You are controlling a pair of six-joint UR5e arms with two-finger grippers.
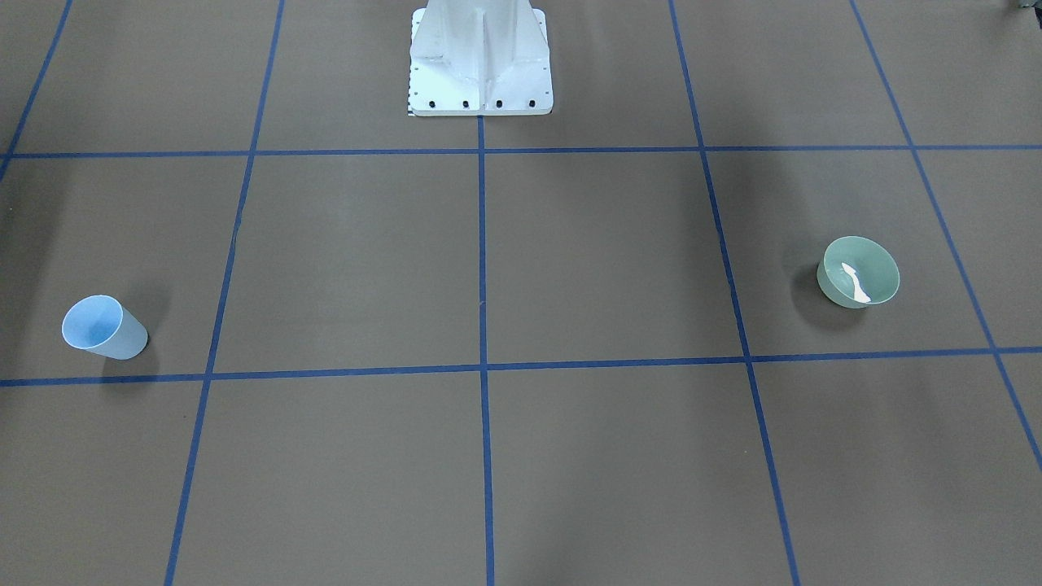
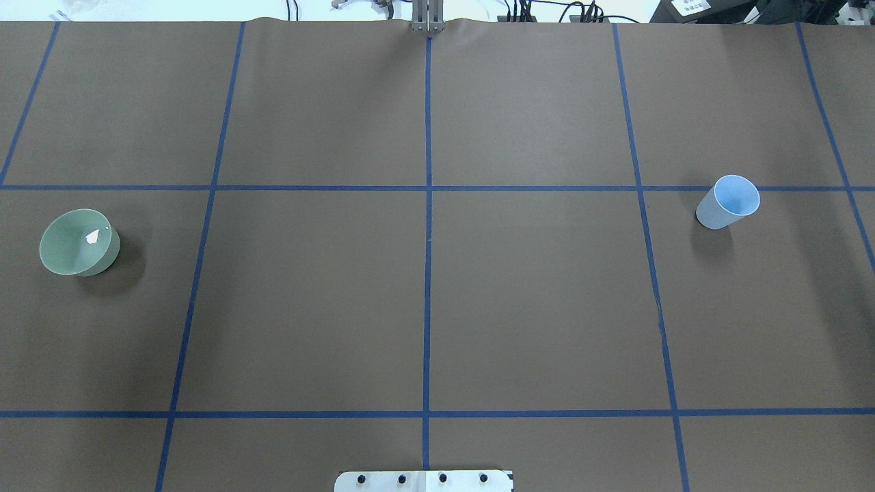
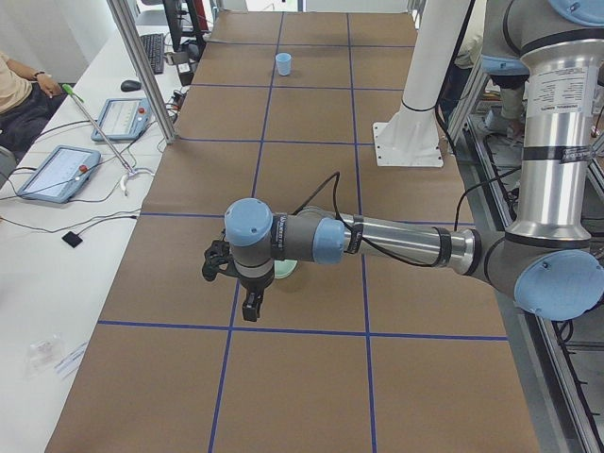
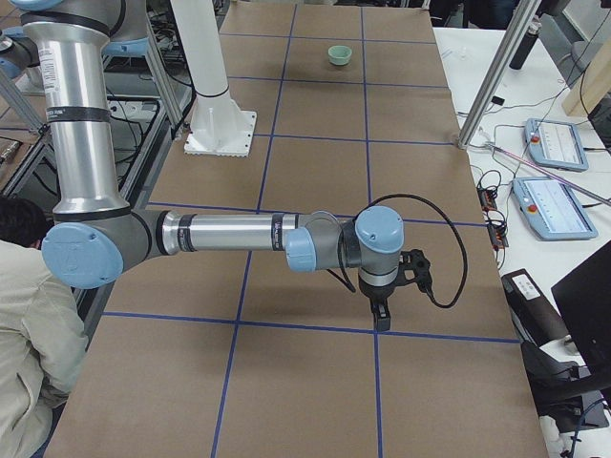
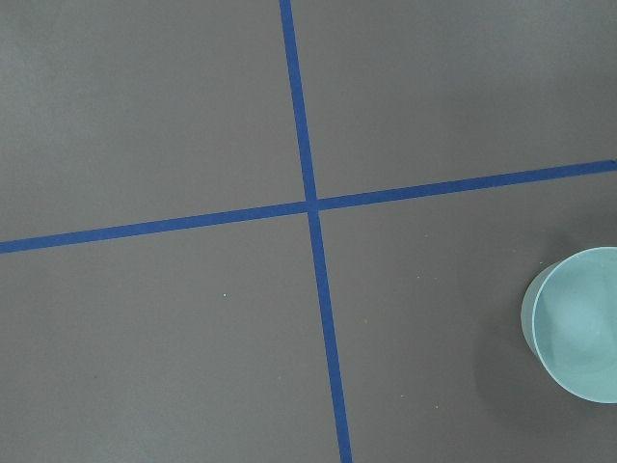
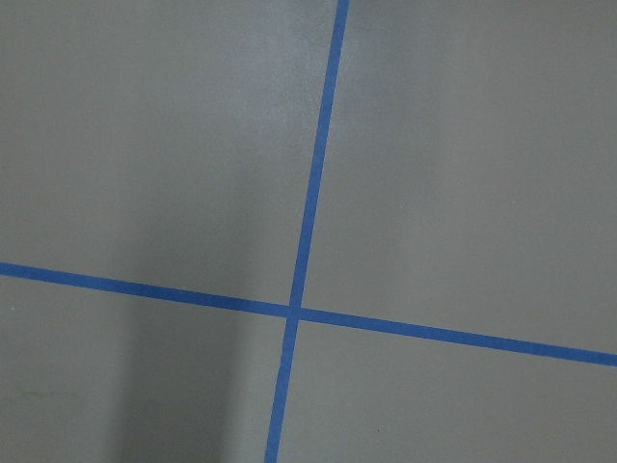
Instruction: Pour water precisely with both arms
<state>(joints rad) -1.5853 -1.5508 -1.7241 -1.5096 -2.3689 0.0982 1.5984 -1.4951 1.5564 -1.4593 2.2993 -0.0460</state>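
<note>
Paper [image 2: 533, 301], brown and matte, spread flat from edge to edge, ruled into large squares by blue tape [image 2: 428, 273]. At the robot's edge, white bolted pedestal [image 1: 480, 57]. Well off on the robot's left, green bowl [image 2: 68, 249] with water [image 2: 93, 236] as a white glint inside; far on the right, pale blue cup [image 2: 729, 201], upright. Low over the paper, left arm [image 3: 396, 241] and right arm [image 4: 229, 232] stretched out; left gripper [image 3: 251, 307] near the bowl, right gripper [image 4: 382, 315] pointing down, both empty, whether either is open or closed impossible to tell. Along the side opposite the robot, white bench [image 3: 57, 283] with touch-screen pendants [image 3: 58, 173].
</note>
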